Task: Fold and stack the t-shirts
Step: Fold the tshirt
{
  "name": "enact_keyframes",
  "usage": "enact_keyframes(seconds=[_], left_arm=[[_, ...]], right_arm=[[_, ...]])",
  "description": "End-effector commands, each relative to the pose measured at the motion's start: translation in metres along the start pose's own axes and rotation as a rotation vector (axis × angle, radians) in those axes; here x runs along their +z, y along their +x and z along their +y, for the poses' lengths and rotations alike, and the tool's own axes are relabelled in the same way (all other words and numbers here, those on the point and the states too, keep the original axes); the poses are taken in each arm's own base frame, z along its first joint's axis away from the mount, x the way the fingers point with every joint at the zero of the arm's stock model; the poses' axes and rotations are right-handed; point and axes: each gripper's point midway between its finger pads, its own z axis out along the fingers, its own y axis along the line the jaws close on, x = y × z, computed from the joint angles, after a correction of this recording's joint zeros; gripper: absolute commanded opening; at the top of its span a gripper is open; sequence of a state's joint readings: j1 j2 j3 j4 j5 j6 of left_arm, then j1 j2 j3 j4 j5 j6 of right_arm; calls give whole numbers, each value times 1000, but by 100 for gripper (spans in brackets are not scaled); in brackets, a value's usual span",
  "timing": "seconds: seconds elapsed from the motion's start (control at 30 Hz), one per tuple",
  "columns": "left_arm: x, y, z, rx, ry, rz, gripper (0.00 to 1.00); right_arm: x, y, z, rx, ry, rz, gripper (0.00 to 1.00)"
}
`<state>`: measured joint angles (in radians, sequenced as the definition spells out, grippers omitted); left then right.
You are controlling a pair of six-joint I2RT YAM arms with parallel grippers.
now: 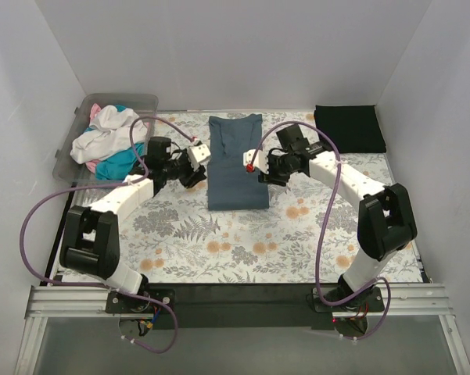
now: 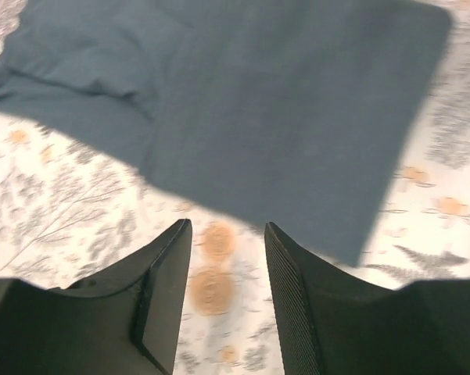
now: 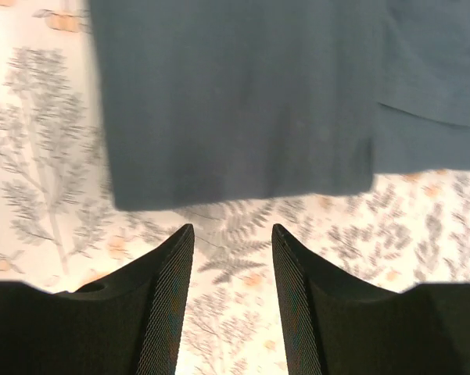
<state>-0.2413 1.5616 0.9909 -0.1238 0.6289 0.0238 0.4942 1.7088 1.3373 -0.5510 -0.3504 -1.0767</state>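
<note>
A slate blue-grey t-shirt (image 1: 236, 160) lies folded into a long strip in the middle of the table. It shows in the left wrist view (image 2: 258, 101) and the right wrist view (image 3: 242, 101). My left gripper (image 1: 194, 173) is open and empty just left of the strip. My right gripper (image 1: 263, 168) is open and empty just right of it. A folded black t-shirt (image 1: 349, 127) lies at the back right. White, teal and pink shirts (image 1: 109, 141) are heaped in the bin.
A clear plastic bin (image 1: 145, 101) stands at the back left. The floral table cloth (image 1: 242, 242) covers the table. White walls close in the back and both sides.
</note>
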Motion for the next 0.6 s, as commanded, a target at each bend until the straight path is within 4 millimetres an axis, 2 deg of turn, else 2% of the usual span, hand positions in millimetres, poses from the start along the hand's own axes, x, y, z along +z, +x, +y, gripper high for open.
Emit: enact_keyframes(seconds=[0.0, 0.1, 0.13, 0.17, 0.27, 0.47, 0.57], left_arm=[[0, 13, -51, 11, 93, 11, 42], [2, 12, -66, 30, 115, -1, 46], [5, 18, -75, 30, 130, 7, 48], [7, 18, -76, 53, 128, -1, 49], [11, 32, -90, 97, 147, 14, 52], [22, 48, -107, 171, 166, 23, 53], [27, 53, -108, 190, 163, 31, 53]], right_arm=[[12, -8, 37, 26, -88, -22, 50], [24, -6, 53, 33, -116, -16, 48], [27, -3, 57, 31, -119, -11, 48], [33, 5, 63, 27, -118, 7, 47], [43, 13, 81, 5, -143, 25, 47], [57, 21, 93, -17, -149, 47, 49], [64, 28, 94, -15, -138, 64, 48]])
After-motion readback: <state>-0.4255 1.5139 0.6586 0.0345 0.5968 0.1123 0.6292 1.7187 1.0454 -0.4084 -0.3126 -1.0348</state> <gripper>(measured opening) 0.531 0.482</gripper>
